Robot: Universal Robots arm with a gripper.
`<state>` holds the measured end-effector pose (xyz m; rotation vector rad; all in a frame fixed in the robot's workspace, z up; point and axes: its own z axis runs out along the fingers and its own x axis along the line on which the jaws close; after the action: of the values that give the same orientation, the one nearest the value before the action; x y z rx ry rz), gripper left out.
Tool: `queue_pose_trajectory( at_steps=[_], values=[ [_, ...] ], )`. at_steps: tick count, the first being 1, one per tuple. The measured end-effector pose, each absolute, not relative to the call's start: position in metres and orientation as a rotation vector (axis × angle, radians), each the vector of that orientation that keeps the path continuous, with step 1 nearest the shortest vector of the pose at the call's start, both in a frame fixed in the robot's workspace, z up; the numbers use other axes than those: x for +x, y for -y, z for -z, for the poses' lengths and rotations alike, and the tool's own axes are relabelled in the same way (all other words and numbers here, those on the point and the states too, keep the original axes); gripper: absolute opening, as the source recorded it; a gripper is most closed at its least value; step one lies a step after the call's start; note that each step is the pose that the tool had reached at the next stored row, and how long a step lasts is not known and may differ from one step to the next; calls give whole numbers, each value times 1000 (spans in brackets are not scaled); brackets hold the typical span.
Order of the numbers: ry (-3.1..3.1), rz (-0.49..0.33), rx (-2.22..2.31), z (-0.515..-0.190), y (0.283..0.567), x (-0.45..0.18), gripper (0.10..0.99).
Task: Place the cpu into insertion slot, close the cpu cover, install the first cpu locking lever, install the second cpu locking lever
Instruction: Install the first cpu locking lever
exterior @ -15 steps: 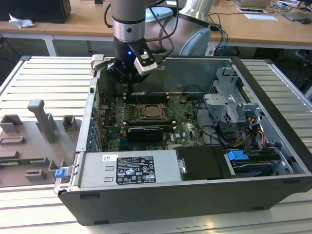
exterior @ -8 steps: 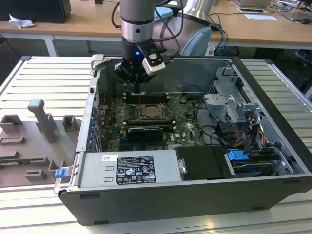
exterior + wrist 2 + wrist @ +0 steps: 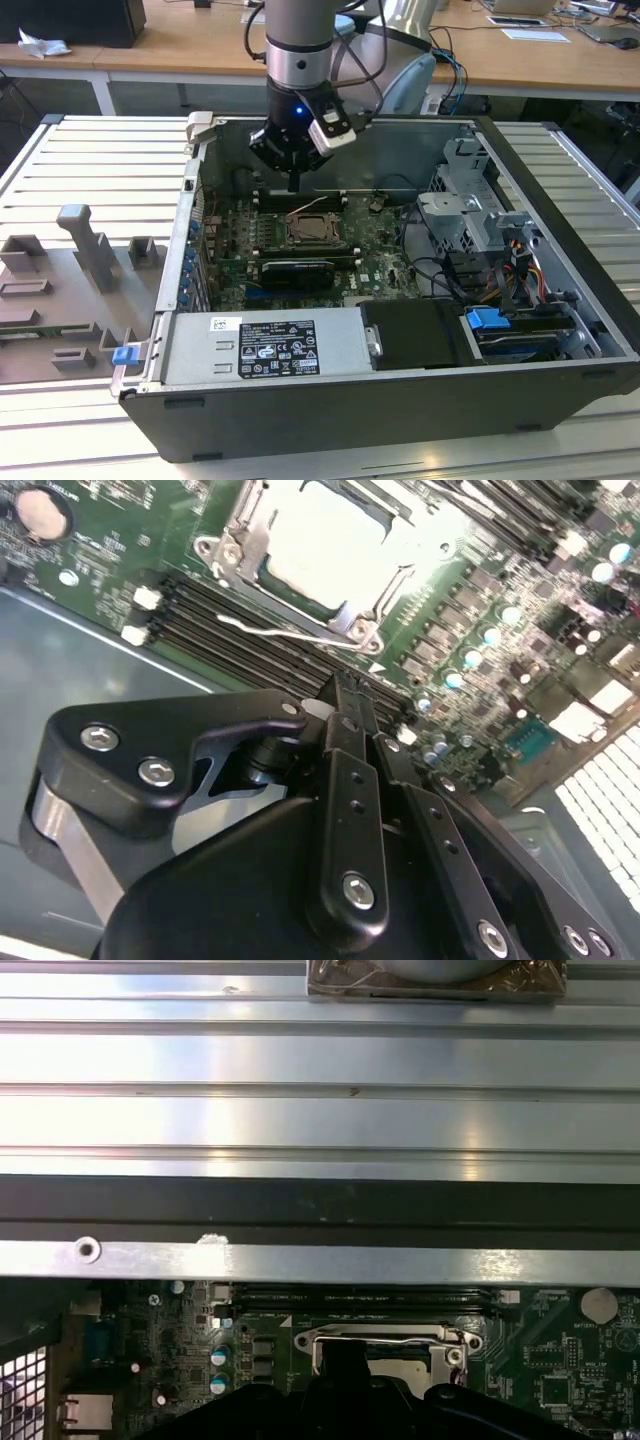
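My gripper [image 3: 293, 183] hangs inside the open computer case, just above the motherboard [image 3: 240, 245] and a little behind the insertion slot [image 3: 313, 230]. Its black fingers [image 3: 345, 780] meet at the tip with nothing between them. The cpu [image 3: 325, 545], a pale silver square, lies in the slot. The cpu cover [image 3: 350, 610], a silver frame, lies flat around it. A thin wire locking lever [image 3: 290, 635] runs along the socket's edge beside the memory slots; the same lever [image 3: 380, 1340] also appears in the first wrist view. I cannot tell whether it is latched.
Long black memory slots [image 3: 250, 620] lie between my gripper and the socket. The case's rear wall [image 3: 320, 1260] is close behind. A power supply [image 3: 270, 345] fills the case's front, with a drive cage [image 3: 470, 210] and cables on the exterior view's right. Grey fixtures [image 3: 90, 250] stand outside.
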<state>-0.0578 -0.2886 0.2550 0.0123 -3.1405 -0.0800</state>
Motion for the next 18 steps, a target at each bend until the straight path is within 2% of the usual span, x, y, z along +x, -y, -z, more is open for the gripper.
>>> queue_pose_trajectory(
  at_steps=[5, 9, 18],
  values=[
    [3140, 80, 12, -255, 289, -55, 106],
    [3137, 173, 12, -253, 293, -53, 106],
    [3136, 175, 48, -241, 293, -43, 106]
  ],
)
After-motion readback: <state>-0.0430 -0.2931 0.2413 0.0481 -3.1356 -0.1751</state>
